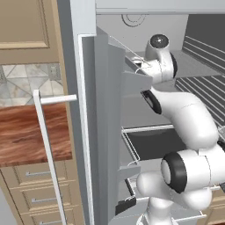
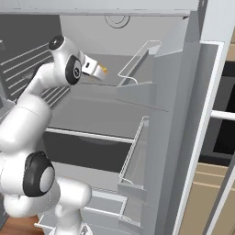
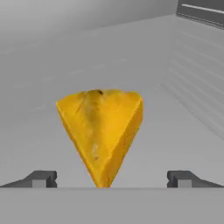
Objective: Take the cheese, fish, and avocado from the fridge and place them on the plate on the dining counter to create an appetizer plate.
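The tall light-grey fridge [image 1: 105,110] stands with its door swung wide, and the white arm reaches deep onto an upper grey shelf [image 3: 52,65], presumably because the first item of the appetizer has to be fetched from there. In the hand view the bright yellow-orange wedge of cheese [image 3: 101,131] sits on that shelf with its thin point turned toward the camera and its broad back edge away. It seems to rest flat on the shelf, well clear of the ribbed side wall to its right.

The tool [image 3: 111,178] is spread as wide as it goes, with one dark fingertip [image 3: 41,178] on either side of the wedge's point. The cheese lies centred between them and slightly ahead, and neither tip touches it. That wide spread probably suits the wedge, since it broadens toward the back.

In the right base view a sliver of orange shows just beyond the hand, at the same shelf level.
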Robot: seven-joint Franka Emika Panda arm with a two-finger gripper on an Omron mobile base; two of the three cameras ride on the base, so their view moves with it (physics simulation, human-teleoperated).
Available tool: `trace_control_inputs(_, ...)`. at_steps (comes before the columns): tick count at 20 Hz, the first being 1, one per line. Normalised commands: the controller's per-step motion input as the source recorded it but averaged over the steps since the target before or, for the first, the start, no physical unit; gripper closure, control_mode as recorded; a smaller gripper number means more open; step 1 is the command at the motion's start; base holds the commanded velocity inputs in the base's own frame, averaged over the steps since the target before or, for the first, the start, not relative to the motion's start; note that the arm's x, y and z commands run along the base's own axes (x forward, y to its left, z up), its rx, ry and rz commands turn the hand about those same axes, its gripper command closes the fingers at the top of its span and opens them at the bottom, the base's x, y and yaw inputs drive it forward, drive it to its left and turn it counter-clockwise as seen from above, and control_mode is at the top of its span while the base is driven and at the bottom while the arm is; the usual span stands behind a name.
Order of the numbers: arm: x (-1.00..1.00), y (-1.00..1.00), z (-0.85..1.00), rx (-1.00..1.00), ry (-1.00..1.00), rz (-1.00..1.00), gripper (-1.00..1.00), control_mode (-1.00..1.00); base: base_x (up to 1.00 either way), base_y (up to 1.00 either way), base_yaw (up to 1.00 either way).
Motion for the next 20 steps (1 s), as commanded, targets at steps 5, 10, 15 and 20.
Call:
trace_control_inputs(5,0.58,-0.01,0.0,0.0,0.09,0.03,-1.0,-1.0,0.0,0.0,0.0)
trace_control_inputs(10,0.56,-0.14,-0.04,0.0,0.03,0.02,-1.0,-1.0,0.0,0.0,0.0)
trace_control_inputs(15,0.1,-0.15,-0.32,-0.02,0.03,0.0,-1.0,-1.0,0.0,0.0,0.0)
trace_control_inputs(20,0.0,-0.09,-0.33,-0.05,-0.08,-0.03,1.0,-1.0,0.0,0.0,0.0)
